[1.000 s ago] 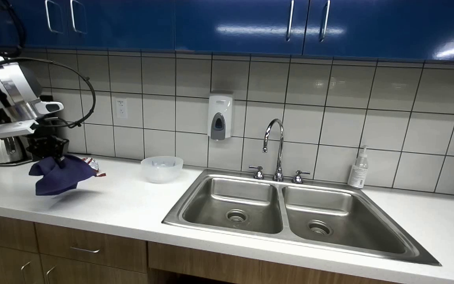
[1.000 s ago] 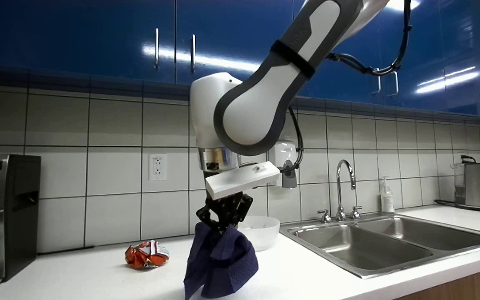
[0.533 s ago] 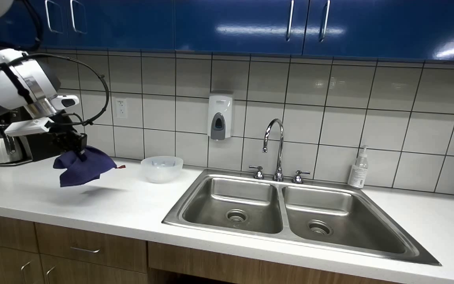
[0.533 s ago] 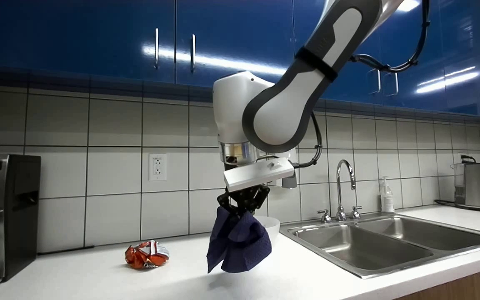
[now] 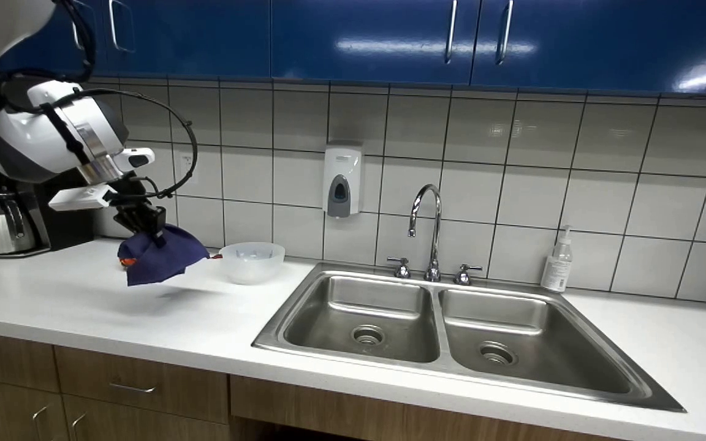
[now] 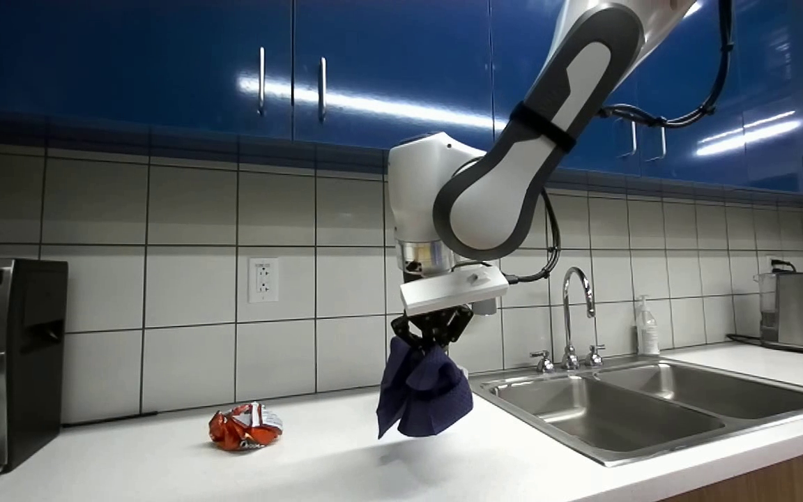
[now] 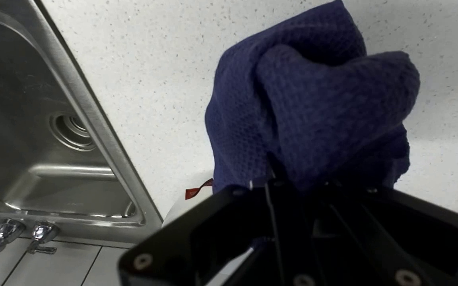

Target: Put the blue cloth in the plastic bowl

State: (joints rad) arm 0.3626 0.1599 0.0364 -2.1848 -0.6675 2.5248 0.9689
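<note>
The dark blue cloth [image 5: 166, 260] hangs in folds from my gripper [image 5: 158, 237], above the white counter, with its shadow below. In another exterior view the cloth [image 6: 431, 401] hangs under the gripper [image 6: 431, 343]. In the wrist view the cloth [image 7: 312, 107] fills the space ahead of the dark fingers [image 7: 296, 180], which are shut on it; the fingertips are partly hidden by folds. A red tag sticks out of the cloth. The translucent plastic bowl [image 5: 252, 264] stands on the counter just right of the cloth in that exterior view. Elsewhere it is mostly hidden behind cloth and gripper.
A double steel sink [image 5: 365, 312] with a faucet [image 5: 432, 233] lies right of the bowl. A crumpled red wrapper [image 6: 245, 427] lies on the counter [image 6: 164, 467]. A black coffee machine [image 6: 32, 362] stands at the left. A soap dispenser [image 5: 342, 180] hangs on the tiled wall.
My gripper has moved right with the cloth held, nearer the bowl, and the cloth has risen a little. In an exterior view the bowl is now almost fully covered. The bowl has not moved.
</note>
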